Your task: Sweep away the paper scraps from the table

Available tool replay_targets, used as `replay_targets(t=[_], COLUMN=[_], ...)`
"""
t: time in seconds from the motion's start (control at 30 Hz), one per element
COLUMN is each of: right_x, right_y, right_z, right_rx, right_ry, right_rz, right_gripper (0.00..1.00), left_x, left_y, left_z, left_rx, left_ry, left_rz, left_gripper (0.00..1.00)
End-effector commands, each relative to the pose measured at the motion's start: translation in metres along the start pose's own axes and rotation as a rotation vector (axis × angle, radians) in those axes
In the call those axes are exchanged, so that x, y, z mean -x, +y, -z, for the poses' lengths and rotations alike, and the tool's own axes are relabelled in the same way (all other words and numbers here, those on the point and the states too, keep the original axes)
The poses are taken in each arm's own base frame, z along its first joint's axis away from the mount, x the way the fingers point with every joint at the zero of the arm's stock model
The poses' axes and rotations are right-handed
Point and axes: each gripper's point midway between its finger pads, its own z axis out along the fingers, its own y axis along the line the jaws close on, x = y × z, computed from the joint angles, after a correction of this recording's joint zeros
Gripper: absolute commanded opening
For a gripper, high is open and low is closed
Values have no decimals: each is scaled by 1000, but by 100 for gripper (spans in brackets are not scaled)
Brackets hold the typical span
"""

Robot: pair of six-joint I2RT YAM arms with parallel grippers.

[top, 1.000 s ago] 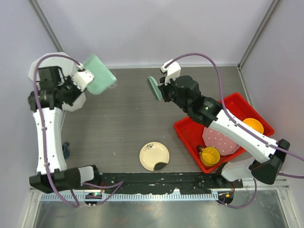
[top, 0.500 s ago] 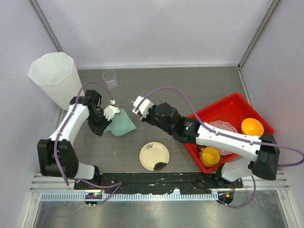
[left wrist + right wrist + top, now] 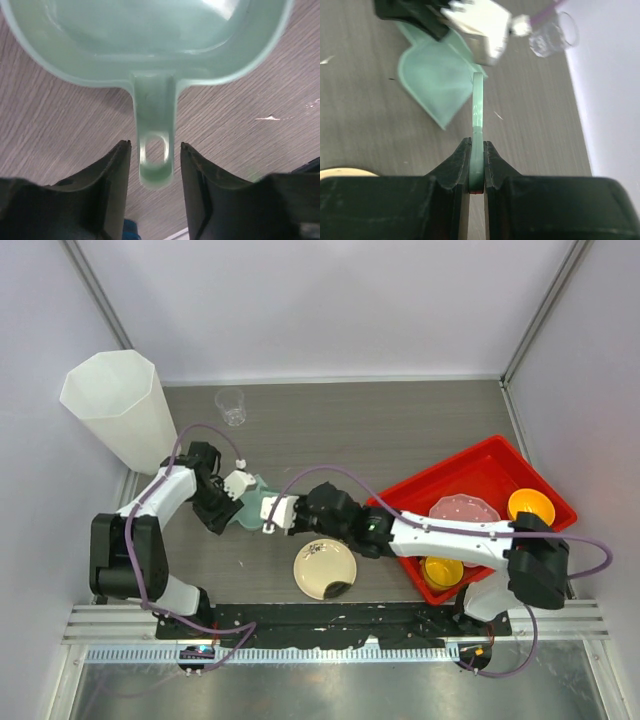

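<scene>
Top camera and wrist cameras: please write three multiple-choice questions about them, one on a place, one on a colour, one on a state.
1. The clear cup stands: A. on the table, far side, near the white bin; B. inside the dustpan; C. in the right gripper.
2. The dustpan is: A. red; B. mint green; C. yellow.
3. The right gripper is: A. open and empty; B. shut on the cup; C. shut on the brush handle.
Answers: 1 A, the top view shows it on bare wood beside the bin. 2 B, every view shows pale green. 3 C, the right wrist view shows it clamped on the thin handle.
</scene>
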Motion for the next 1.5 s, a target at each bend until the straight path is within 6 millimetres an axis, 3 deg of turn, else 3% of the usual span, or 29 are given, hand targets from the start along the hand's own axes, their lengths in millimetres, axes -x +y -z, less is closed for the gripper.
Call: replay_targets(t=[0.0,0.03,0.1,0.3,0.43,0.53,0.57,0.7,0.73,0.8,0.83,0.87,0.97,1.1,1.13,1.27,1.37,1.43,1.47], right_x=[31,23,25,30,21,8,1,-11,-9,-2,12,15,41,59,67,69,71,77,62], right_y=[31,42,46,51,47,59,64,71,68,66,57,56,55,62,72,91,92,74,68], right_z=[-20,-29,-34,-64,-79,-87,-87,-90,-88,-83,-75,-70,-46,-13,-3,35,60,72,71], right_rx=[108,139,167,178,131,173,194,211,202,194,169,166,183,271,342,503,540,479,410], right_ry=[-77,-50,-46,-62,-27,2,23,78,82,71,33,21,-53,-76,-105,-86,-75,-110,-59], right_rz=[129,147,188,298,360,383,388,348,331,283,259,240,172,73,31,-68,-147,-208,-294], right_gripper=[1,1,1,1,1,1,5,52,55,61,84,86,86,87,87,88,88,88,88], left_x=[23,24,25,5,-1,-1,-2,1,3,4,4,4,3,1,1,2,5,10,10], left_y=[-1,-1,-2,5,10,17,19,30,30,34,36,37,46,53,53,54,56,56,55], left_z=[19,26,48,86,99,100,99,95,96,95,95,98,99,98,97,96,95,95,93], left_rx=[4,10,26,75,68,80,87,124,133,156,171,195,278,352,360,386,389,381,378], left_ry=[-110,-124,-157,-215,-284,-333,-339,-391,-409,-433,-442,-457,-492,-536,-544,-582,-612,-638,-646], left_rz=[10,15,26,147,264,331,347,400,412,419,424,441,474,501,504,521,539,550,560], left_gripper=[54,58,66,72,73,73,74,75,76,77,78,78,80,82,82,83,83,83,83])
